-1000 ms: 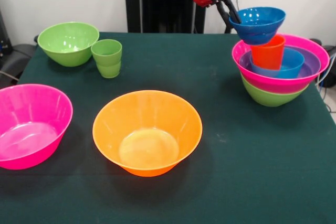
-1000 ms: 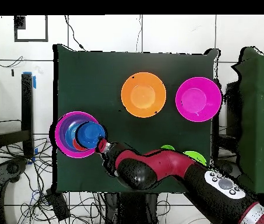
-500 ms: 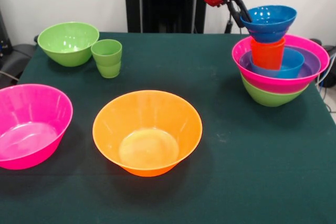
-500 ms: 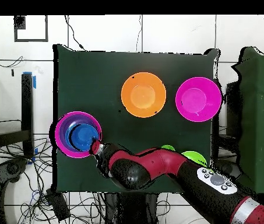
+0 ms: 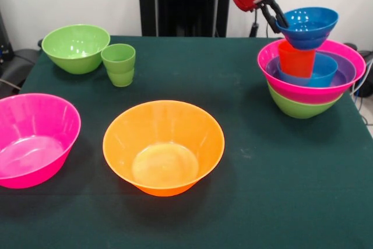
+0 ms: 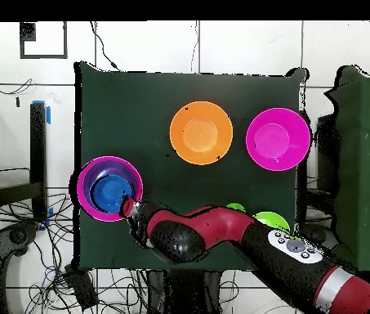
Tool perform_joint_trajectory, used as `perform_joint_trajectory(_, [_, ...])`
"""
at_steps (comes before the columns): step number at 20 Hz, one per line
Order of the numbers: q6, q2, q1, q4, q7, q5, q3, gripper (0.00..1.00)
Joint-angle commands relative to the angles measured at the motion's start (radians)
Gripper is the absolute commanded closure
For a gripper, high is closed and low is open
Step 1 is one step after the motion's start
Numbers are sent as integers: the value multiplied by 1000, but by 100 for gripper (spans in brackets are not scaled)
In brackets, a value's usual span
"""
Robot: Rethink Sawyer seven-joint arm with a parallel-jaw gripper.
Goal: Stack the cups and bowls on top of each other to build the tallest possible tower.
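Step in hand: I am placing a small blue bowl (image 5: 307,27) on top of the tower (image 5: 311,77), which stands at the table's edge on the right of the front view.
Gripper: the gripper (image 5: 280,17) has its 2 black fingers pinched over the far-left rim of that blue bowl; I read it as clamped on the rim.
Bowl position: the bowl's base sits over the mouth of the orange-red cup (image 5: 296,58); I cannot tell whether it touches or just clears it. It looks off-centre, leaning out past the cup toward the right of the front view.
Tower make-up: green bowl (image 5: 298,108) at the base, then a pink bowl (image 5: 312,92), a purple bowl (image 5: 346,68), a second blue bowl (image 5: 321,69), and the cup standing in it.
Next move, my judgement: centre the held bowl on the cup, settle it level, then part the fingers and lift straight up. The cup's mouth is narrow, so a sideways drag on release could tip the bowl or the cup.
Still loose: orange bowl (image 5: 164,146), pink bowl (image 5: 34,139), green bowl (image 5: 76,47), light green cup (image 5: 119,64), all well apart from the tower.
Obstructions: none near the tower on the green tabletop (image 5: 245,190); in the overhead view the arm (image 6: 220,237) covers the far-side pieces.
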Motion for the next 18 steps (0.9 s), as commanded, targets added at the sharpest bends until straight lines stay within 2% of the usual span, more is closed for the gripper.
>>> perform_joint_trajectory(1, [42, 73, 37, -72, 3, -39, -58, 100])
perform_joint_trajectory(18, [50, 60, 21, -79, -13, -47, -59, 100])
